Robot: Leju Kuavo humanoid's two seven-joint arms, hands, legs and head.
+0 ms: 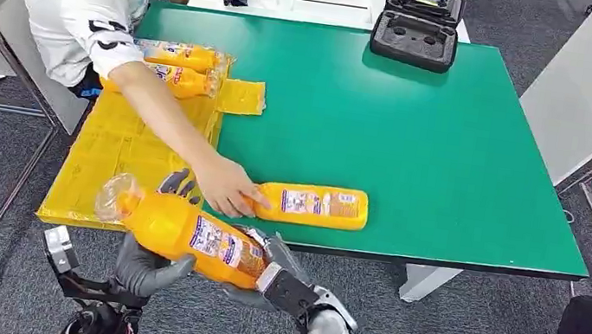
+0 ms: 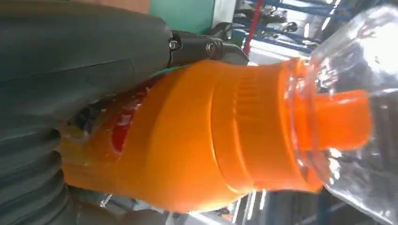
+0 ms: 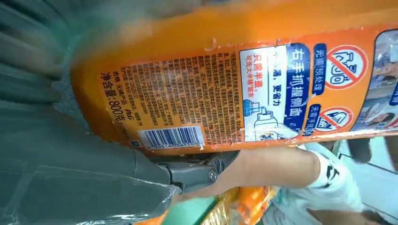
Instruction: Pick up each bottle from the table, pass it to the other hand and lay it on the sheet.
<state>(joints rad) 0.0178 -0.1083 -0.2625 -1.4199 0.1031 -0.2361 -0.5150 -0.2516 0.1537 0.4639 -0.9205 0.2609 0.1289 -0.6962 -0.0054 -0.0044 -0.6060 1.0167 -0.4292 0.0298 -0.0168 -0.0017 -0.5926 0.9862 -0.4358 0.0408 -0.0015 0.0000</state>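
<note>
Both hands are at one orange bottle (image 1: pixel 178 233) higher than the green surface (image 1: pixel 452 154): the left hand (image 1: pixel 142 270) open under its neck end, the right hand (image 1: pixel 282 274) gripping its base. If the right lets go early, the bottle may drop before reaching the yellow sheet (image 1: pixel 116 150). A person's hand (image 1: pixel 224 185) touches another bottle (image 1: pixel 313 204) nearby.

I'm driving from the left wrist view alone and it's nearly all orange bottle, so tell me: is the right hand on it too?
Observer: Yes. The right hand grips the held bottle at its base, the left hand is open near its capped end.
Operator: Any bottles on the sheet?
Observer: Two bottles lie at the yellow sheet's far end.
Operator: Anything left on the table?
Observer: One bottle on the green table, with a person's hand on it.
</note>
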